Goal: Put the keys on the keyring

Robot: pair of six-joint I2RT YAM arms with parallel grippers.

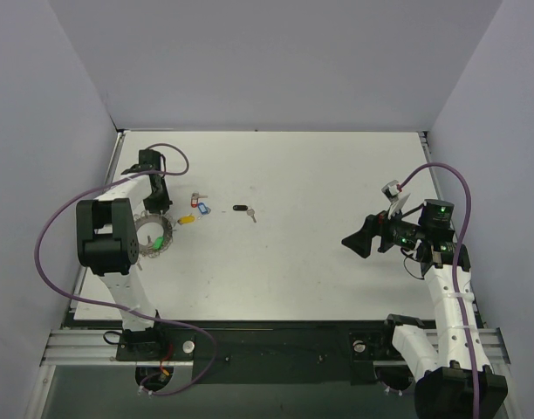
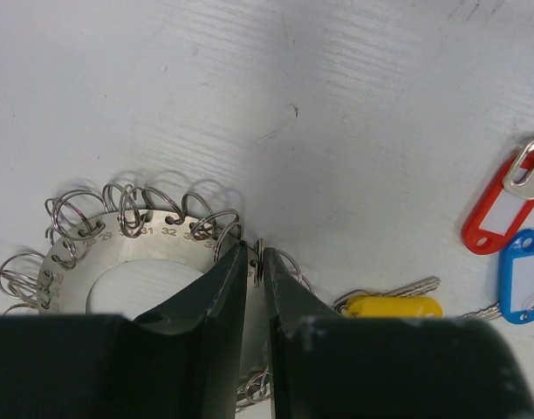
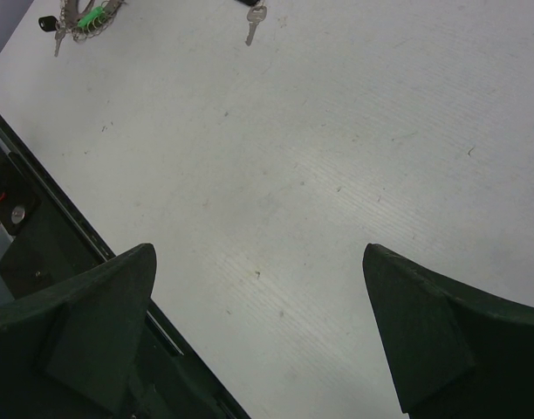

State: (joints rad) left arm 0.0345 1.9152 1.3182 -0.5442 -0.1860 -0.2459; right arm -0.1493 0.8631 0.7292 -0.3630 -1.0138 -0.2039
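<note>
Right claw (image 3: 258,253) gapes wide above the bare table (image 1: 319,279) at 3 o'clock. At 9 o'clock, left claw (image 2: 256,253), narrowed to a slit, pinches a wire loop (image 2: 259,264) on the keyring (image 2: 110,262). Yellow key (image 2: 393,305), red key (image 2: 498,209) and blue key (image 2: 524,275) lie at its 2 o'clock.

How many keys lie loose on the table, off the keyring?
4: a red key, a blue key and a yellow key clustered right of the keyring, a black key farther right. The left arm may hide more.
</note>
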